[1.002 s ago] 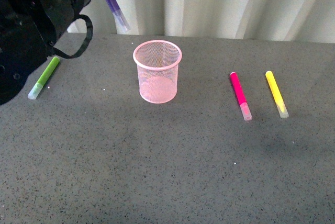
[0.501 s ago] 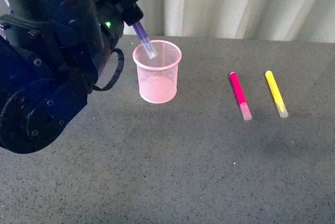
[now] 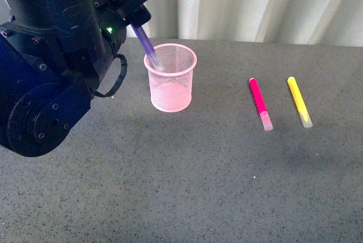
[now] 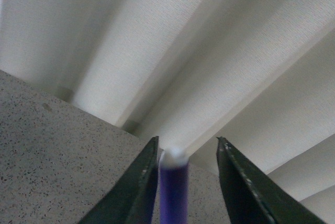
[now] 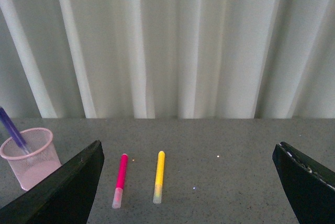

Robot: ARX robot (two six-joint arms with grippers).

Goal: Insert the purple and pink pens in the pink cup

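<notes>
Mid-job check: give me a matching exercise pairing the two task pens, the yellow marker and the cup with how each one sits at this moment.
Things:
1. purple pen
2. pink pen
3. yellow marker
4. pink cup

States:
A. lying flat, furthest right
B. standing upright, mouth facing up
C. tilted, lower end inside the cup's mouth
D. lying flat, between the cup and the yellow one

Pairs: 1-C, 2-D, 3-A, 4-B

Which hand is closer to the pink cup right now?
Left. The left hand hangs just above the cup's rim; the right hand sits well away, on the pink pen's side.
</notes>
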